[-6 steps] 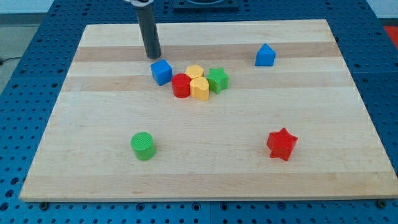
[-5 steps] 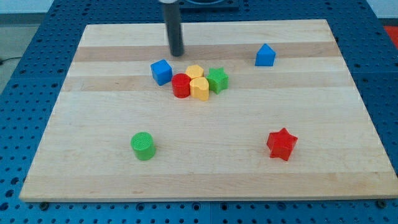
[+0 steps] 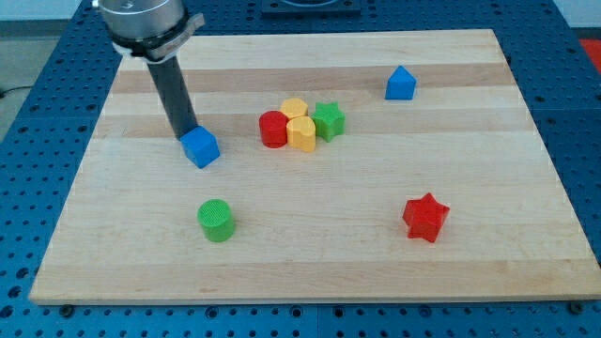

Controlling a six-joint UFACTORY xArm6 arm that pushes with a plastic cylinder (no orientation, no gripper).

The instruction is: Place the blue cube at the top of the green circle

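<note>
Now my tip (image 3: 185, 137) touching the blue cube (image 3: 200, 147) on its top-left side, no gripper on the rod, blue cube above the green circle (image 3: 216, 220) with a gap between, red circle (image 3: 273, 129) off to the view's right

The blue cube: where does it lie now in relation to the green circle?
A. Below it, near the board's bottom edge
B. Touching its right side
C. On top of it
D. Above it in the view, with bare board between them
D: the blue cube lies above the green circle, apart from it, with my tip at the cube's upper left edge.
</note>
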